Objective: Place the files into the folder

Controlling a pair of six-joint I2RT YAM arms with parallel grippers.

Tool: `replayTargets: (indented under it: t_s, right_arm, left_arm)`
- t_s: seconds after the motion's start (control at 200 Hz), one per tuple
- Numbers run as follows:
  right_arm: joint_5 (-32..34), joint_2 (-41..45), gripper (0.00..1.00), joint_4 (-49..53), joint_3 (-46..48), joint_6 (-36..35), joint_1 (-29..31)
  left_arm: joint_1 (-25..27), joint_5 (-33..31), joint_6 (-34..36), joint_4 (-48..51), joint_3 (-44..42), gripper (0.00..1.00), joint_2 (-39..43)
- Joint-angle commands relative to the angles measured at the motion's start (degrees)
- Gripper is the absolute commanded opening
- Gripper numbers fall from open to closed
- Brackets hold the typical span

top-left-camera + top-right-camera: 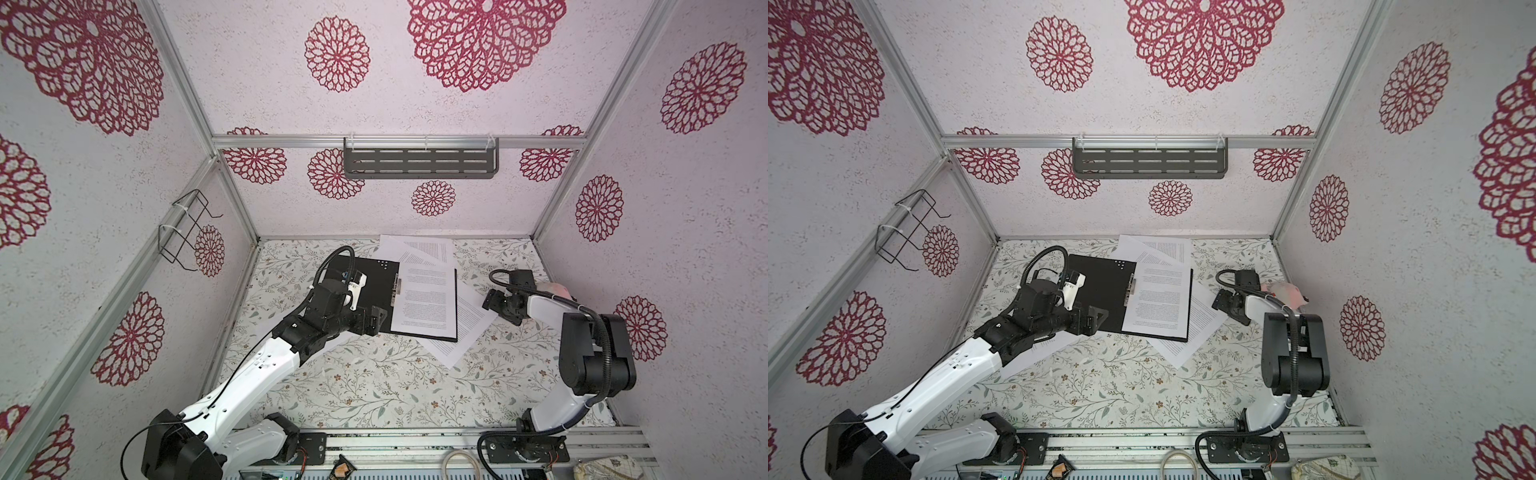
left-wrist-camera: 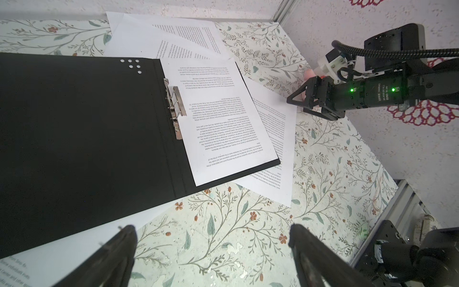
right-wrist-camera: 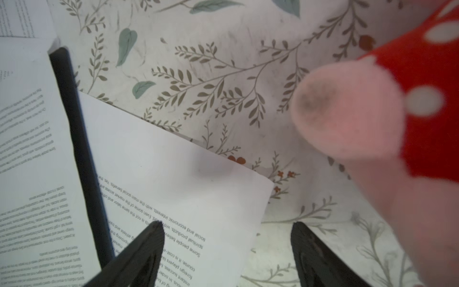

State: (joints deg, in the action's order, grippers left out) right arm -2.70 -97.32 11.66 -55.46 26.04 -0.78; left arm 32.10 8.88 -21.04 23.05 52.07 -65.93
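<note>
The left gripper (image 1: 376, 320) hangs over the folder's near left edge with its jaws spread wide, holding nothing. The folder (image 1: 370, 282) lies open, black inside up, toward the desk's (image 1: 374, 382) far edge, about midway across. One printed sheet (image 1: 426, 299) rests on its right half, just beside the metal clip (image 2: 175, 109).

The other files are loose:
- two overlapping sheets (image 1: 419, 249) at the far edge
- one sheet (image 1: 1034, 353) under the folder's near left corner
- one sheet (image 1: 465, 328) under its right side, jutting toward the desk's right edge

The right gripper (image 3: 228, 238) hovers over this last sheet's free corner, jaws apart and empty.

That jutting sheet looks like the next file. To take it cleanly:
- Pinch only the free corner.
- Press the left gripper onto the bare black half, so the folder does not drag.
- Draw the sheet out low and flat.
- Lay it square on the sheet already there, its edge against the clip.

Thin paper will likely buckle if pushed, so pulling seems safer.

Several things are hidden or unclear:
- The folder's outer face is turned down.
- The left arm covers most of the near left sheet.
- I cannot tell whether more sheets lie beneath the folder.
- I cannot tell whether the clip grips the paper.
- I cannot tell whether the right fingertips touch the sheet.
- A blurred pink-and-red spotted soft thing (image 3: 347, 124) blocks part of the right wrist view. I cannot tell what it is.
</note>
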Motion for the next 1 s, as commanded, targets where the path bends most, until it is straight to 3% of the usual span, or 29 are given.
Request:
replayTargets:
  t_s: [0.0,0.58,0.996]
  right_arm:
    - [-1.65,-0.23,0.83,-0.98,0.54,-1.05,-1.04]
    - [-14.52,-2.26,0.83,-14.33,7.44,4.49,-3.96]
    - [-22.03,2.58,0.79,-22.54,13.16,9.84,-4.06]
  left_arm:
    - [-0.34,1.75,0.62,0.64,0.92,0.98,-0.01]
    - [-0.45,1.66,0.97,0.19,0.53,0.99,0.19]
    - [-0.45,1.75,0.87,0.07,0.57,0.99,0.06]
